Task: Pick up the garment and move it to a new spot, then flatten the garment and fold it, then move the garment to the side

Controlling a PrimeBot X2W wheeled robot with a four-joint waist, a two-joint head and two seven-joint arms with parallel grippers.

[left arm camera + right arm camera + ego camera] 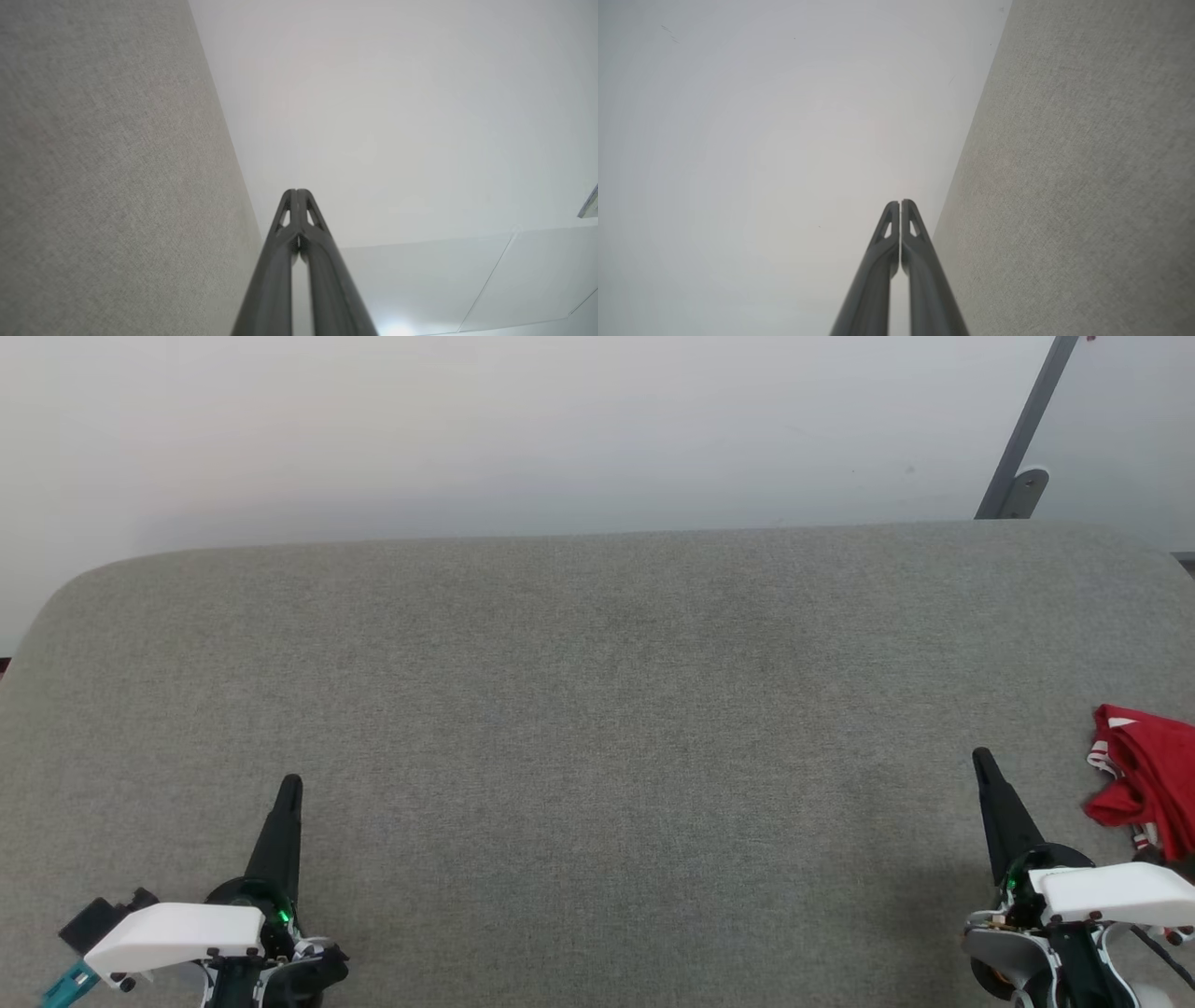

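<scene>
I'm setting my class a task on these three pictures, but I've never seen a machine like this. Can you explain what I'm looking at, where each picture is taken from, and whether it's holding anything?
This is a robot with two arms. The wide picture comes from a camera on its head, looking down at a grey fabric surface. At the lower left is its left end effector and at the lower right its right end effector. Each is a pair of long dark fingers, pressed together here. The other two pictures come from cameras on the wrists, looking along those fingers, with the grey surface to one side. A crumpled red garment with striped trim lies on the surface to the right of the right end effector, partly cut off by the picture's edge. Neither end effector holds anything.
</scene>
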